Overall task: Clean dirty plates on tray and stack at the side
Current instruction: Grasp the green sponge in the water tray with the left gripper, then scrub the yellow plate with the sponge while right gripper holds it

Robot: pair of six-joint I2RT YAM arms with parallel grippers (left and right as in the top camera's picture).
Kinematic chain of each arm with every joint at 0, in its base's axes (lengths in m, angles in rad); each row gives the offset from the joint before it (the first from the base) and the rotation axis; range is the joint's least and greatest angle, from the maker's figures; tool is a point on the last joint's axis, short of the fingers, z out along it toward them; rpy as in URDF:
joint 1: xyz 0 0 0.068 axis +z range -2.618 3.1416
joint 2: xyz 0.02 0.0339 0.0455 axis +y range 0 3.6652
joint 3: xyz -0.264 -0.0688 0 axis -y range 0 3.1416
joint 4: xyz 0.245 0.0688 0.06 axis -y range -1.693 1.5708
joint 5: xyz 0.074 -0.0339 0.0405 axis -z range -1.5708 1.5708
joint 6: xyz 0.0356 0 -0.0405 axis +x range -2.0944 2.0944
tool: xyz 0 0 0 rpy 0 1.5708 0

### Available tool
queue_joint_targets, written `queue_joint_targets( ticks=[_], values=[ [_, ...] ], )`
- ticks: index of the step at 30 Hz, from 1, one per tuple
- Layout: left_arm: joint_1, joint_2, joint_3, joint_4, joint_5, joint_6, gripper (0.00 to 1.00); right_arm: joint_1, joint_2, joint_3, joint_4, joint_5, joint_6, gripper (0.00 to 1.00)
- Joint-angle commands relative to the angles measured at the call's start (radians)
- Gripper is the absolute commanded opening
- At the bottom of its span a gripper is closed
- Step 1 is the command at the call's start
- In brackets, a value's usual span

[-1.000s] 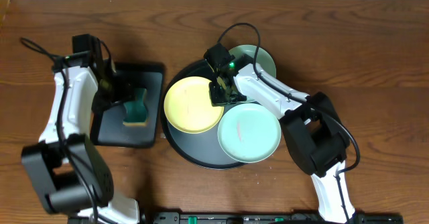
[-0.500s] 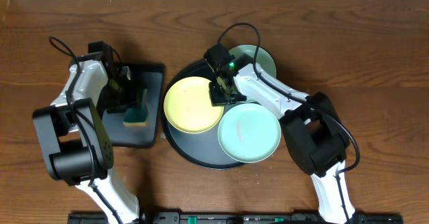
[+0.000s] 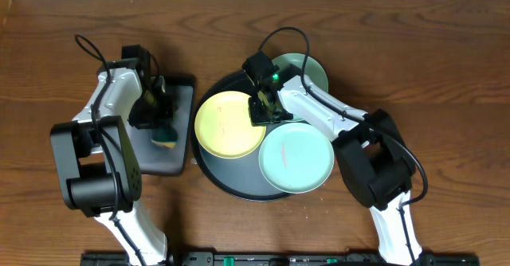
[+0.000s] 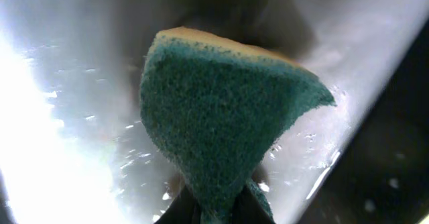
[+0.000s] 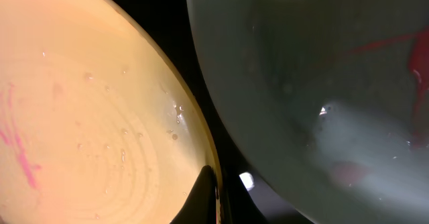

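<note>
A pale yellow plate (image 3: 229, 124) lies on the left of the round black tray (image 3: 231, 185), marked with pink smears (image 5: 20, 150). My right gripper (image 3: 260, 113) is shut on its right rim (image 5: 209, 198). A mint plate (image 3: 296, 157) sits at the tray's front right. Another mint plate (image 3: 311, 68) lies at the back, half off the tray, with red streaks showing on it in the right wrist view. My left gripper (image 3: 159, 119) is shut on a green-and-yellow sponge (image 4: 221, 123) over the rectangular black tray (image 3: 179, 99).
The rectangular tray's wet floor (image 4: 80, 117) glares brightly under the sponge. Bare wooden table (image 3: 446, 75) lies to the right and behind the trays. Both arm bases stand at the near edge.
My left gripper has closed on the sponge and shifted right over the rectangular tray. The right gripper and the plates have not moved.
</note>
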Motion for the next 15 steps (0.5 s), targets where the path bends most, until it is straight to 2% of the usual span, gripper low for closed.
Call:
queue_joint_targets(
  ticks=[1,5,11,15],
  values=[
    [0.004,-0.112,0.093,-0.027,-0.024,-0.053,0.07,0.009,0.050,0.006,0.005,0.006,-0.008,0.01],
    [0.004,-0.194,0.098,-0.027,0.001,-0.096,0.07,0.009,0.050,0.006,0.005,0.006,-0.008,0.01],
    [-0.016,-0.200,0.074,-0.012,0.199,-0.100,0.07,0.009,0.050,0.006,0.006,0.005,-0.008,0.01],
    [-0.072,-0.172,0.040,0.009,0.203,-0.187,0.07,0.009,0.050,0.006,0.006,0.005,-0.008,0.01]
  ],
)
